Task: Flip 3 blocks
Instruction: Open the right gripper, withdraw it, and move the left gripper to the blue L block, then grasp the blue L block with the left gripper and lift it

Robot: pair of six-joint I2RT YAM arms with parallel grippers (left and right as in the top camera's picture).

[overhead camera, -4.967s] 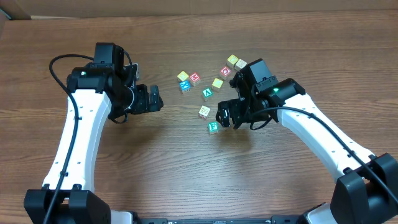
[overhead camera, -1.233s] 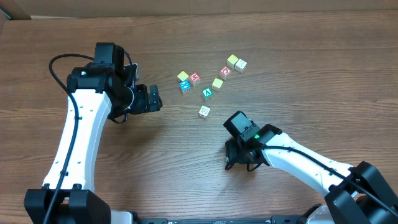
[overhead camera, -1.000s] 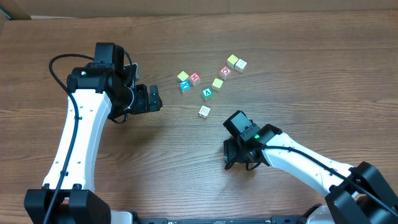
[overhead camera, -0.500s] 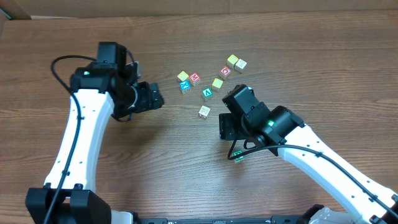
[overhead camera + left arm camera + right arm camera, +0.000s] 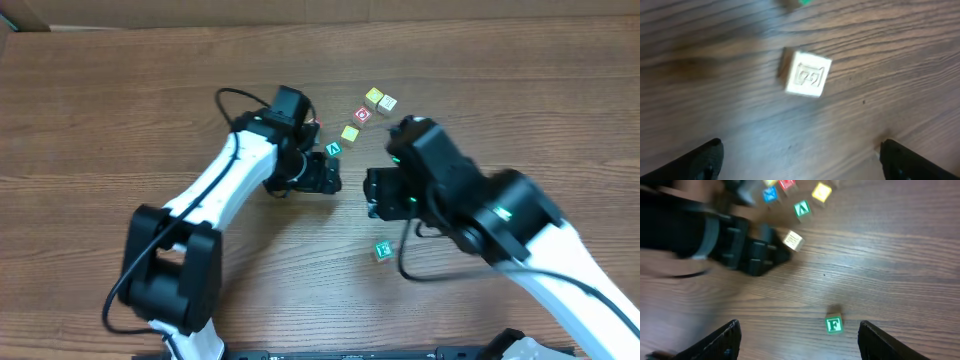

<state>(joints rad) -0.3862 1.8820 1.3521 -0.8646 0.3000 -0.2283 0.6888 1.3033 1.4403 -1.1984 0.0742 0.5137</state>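
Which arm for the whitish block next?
Left. The left end effector, open, has the whitish block centred just ahead; the right end effector hangs high over the F block.

From the overhead camera I look straight down on the whole table (image 5: 120, 90), my left wrist camera looks down from very near on the whitish block (image 5: 808, 74), and my right wrist camera, higher up, shares that block with it and the F block (image 5: 834, 325) with the overhead.

F block (image 5: 834, 325) lies apart; whitish block (image 5: 793, 240) just beside left hand (image 5: 776, 247); A block (image 5: 801, 208) beyond.
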